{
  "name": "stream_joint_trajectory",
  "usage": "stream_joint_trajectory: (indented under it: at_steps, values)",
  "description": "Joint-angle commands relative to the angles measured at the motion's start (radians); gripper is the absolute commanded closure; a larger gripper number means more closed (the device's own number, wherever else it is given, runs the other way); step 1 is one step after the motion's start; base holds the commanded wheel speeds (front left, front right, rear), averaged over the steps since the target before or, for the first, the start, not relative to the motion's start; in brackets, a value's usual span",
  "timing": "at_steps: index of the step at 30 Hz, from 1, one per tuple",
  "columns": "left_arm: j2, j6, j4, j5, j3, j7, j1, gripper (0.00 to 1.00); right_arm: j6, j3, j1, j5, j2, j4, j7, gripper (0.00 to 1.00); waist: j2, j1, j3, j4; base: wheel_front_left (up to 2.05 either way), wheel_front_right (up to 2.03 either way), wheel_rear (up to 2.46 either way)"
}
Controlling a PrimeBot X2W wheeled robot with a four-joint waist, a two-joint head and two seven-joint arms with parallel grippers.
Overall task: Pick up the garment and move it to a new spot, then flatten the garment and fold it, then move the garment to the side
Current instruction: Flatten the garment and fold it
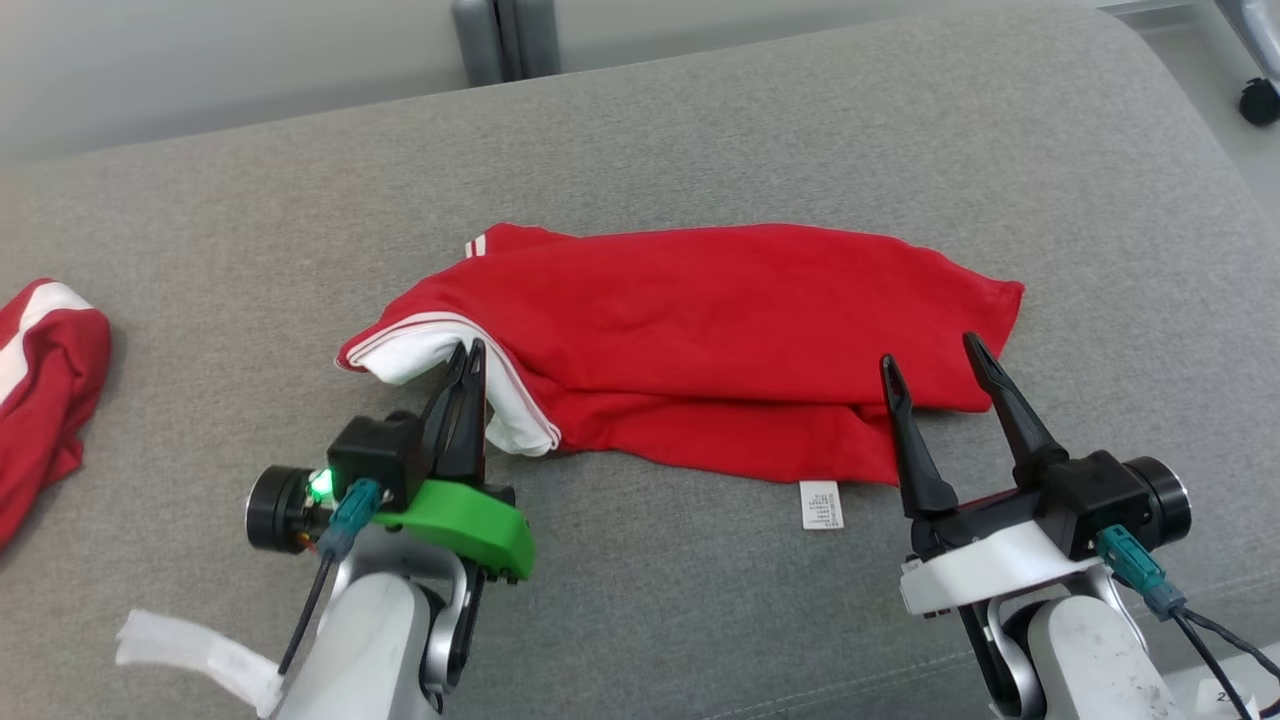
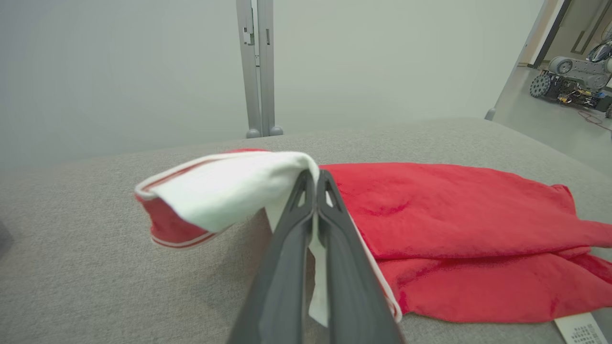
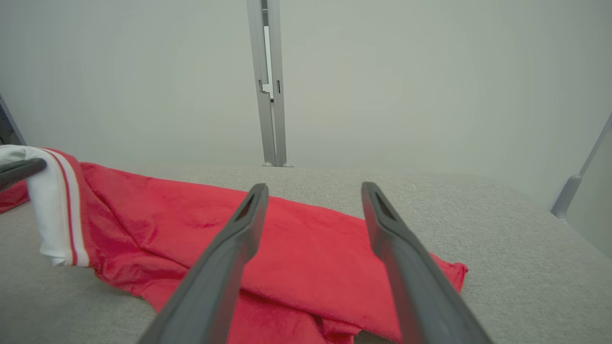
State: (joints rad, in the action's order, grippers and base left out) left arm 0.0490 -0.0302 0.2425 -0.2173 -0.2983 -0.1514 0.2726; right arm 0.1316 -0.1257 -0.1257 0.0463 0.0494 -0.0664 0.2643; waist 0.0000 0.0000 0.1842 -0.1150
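Low over grey cushion (image 1: 800,130), left fingers (image 1: 462,410) tight on garment (image 1: 720,330) hem.

The right gripper (image 3: 314,187) is seen with its two dark fingers spread well apart, poised over the near part of the red garment (image 3: 296,243), which is laid rumpled across the grey cushion (image 3: 502,248). At the left edge, the garment's white band (image 3: 52,215), trimmed with thin red and white stripes, is raised off the cushion and draped against the dark tip of the left gripper (image 3: 26,168). A grey post (image 3: 270,95) is seen upright behind the cushion, against a pale wall (image 3: 430,71).
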Motion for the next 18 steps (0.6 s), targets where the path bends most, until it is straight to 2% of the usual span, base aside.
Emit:
stream_joint_trajectory:
  at_steps: [1,6,7,8,10,15,18]
  values:
    - [0.003,0.006,0.033,0.014,-0.009,0.011,0.046,1.0,-0.002,-0.005,-0.002,0.005,0.002,0.0,0.0,0.0,0.0,0.0,0.016,-0.045,0.0,0.0,0.0]
    - [0.003,0.02,0.183,0.006,-0.047,0.027,0.184,1.0,-0.002,-0.005,-0.021,0.008,0.002,0.001,0.0,0.0,0.0,0.0,0.048,-0.097,0.0,0.0,0.0]
    - [0.004,0.023,0.217,-0.004,-0.055,0.019,0.214,0.9,-0.002,-0.004,-0.025,0.009,0.002,0.002,0.0,0.0,0.0,0.0,0.056,-0.108,0.0,0.0,0.0]
    - [0.004,0.027,0.245,-0.006,-0.064,0.017,0.238,0.62,-0.002,-0.002,-0.026,0.011,0.002,0.003,0.0,0.0,0.0,0.0,0.062,-0.115,0.0,0.0,0.0]
    - [0.004,0.043,0.3,-0.018,-0.086,0.001,0.286,0.0,-0.002,-0.001,-0.029,0.013,0.002,0.006,0.0,0.0,0.0,0.0,0.075,-0.128,0.0,0.0,0.0]
    - [0.004,0.074,0.362,-0.068,-0.156,-0.07,0.359,0.0,-0.002,0.014,-0.027,0.012,0.002,0.008,0.0,0.0,0.0,0.0,0.09,-0.131,0.0,0.0,0.0]
    - [0.004,0.072,0.35,-0.091,-0.194,-0.092,0.355,0.0,-0.002,0.022,-0.022,0.013,0.002,0.005,0.0,0.0,0.0,0.0,0.086,-0.117,0.0,0.0,0.0]
